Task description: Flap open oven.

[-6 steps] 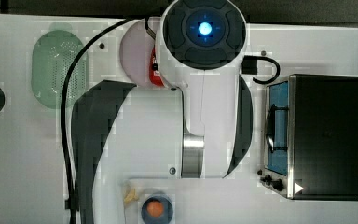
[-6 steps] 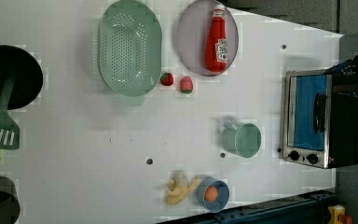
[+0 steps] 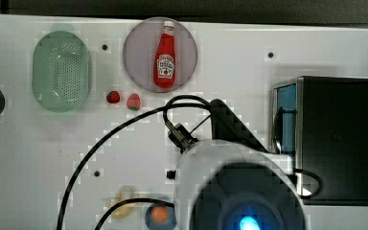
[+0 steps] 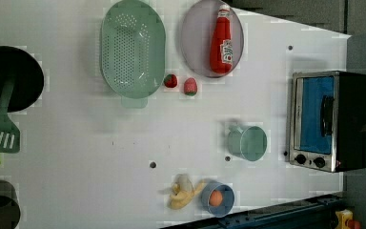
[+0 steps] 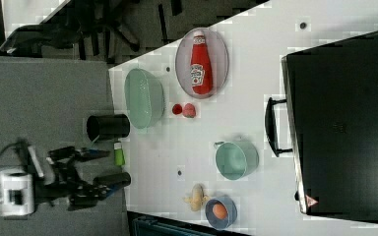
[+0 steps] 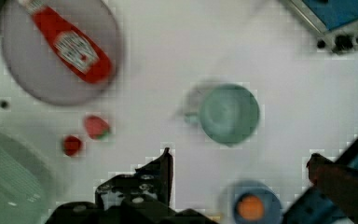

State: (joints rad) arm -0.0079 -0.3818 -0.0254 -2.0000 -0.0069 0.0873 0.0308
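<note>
Oven point(image 4: 329, 120) sits at tabletop's edge on the left view's right, door shut, bar handle point(image 5: 271, 127) untouched. Gripper point(image 6: 235, 158) high over table w/ 2 fingers spread, holding nothing. Step: approach. Next: descend to handle, hook, pull down/outward.

Carrying everything: a flat white table point(image 4: 100, 143) dotted with small dark holes. Sitting at three o'clock in the left view, a boxy toaster oven with black top and blue glass door point(image 4: 331, 119), door shut. Lying at twelve o'clock, a pale green perforated plastic colander point(image 4: 132, 47) and a round grey plate point(image 4: 193, 43) bearing a bottle. Resting just beside the colander, two small red strawberries point(image 4: 170, 80). Standing near the oven, a pale green plastic cup point(image 4: 248, 142). Sitting at six o'clock, a peeled yellow banana point(image 4: 182, 192) touching a small blue bowl point(image 4: 224, 204).
</note>
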